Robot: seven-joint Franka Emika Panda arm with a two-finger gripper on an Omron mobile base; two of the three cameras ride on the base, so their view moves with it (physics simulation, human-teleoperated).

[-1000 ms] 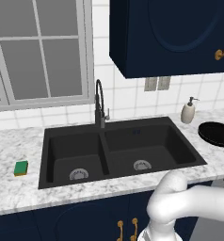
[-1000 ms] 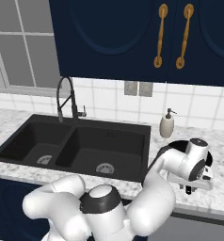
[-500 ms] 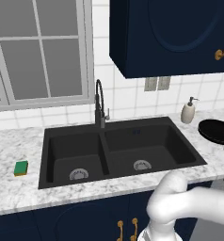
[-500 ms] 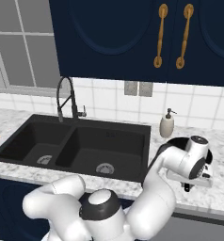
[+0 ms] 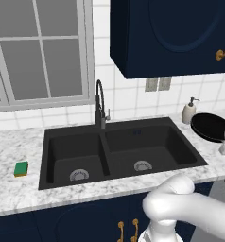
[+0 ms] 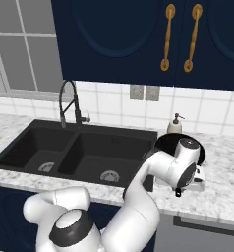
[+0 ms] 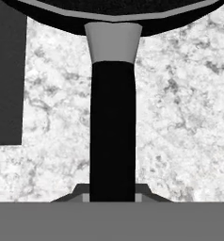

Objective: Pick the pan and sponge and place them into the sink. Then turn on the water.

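Observation:
The black pan [image 5: 210,126] is held just above the marble counter right of the sink [image 5: 147,142], partly hidden behind my hand in the right base view [image 6: 164,143]. My gripper [image 7: 113,193] is shut on the pan's dark handle [image 7: 113,132], which runs straight up between the fingertips to the pan's rim. The green and yellow sponge [image 5: 21,168] lies on the counter left of the sink, far from the gripper. Both black basins hold nothing but their silver drains. No water runs from the black gooseneck faucet [image 5: 100,104].
A white soap dispenser [image 5: 188,111] stands at the back just left of the pan. Dark blue wall cabinets [image 6: 138,34] hang above the counter. A window [image 5: 38,47] sits behind the sink's left side. The counter's front edge runs close below the pan handle.
The jaws have closed onto the pan handle. The hand has shifted slightly left; the pan has moved with it, and the sponge has not visibly moved.

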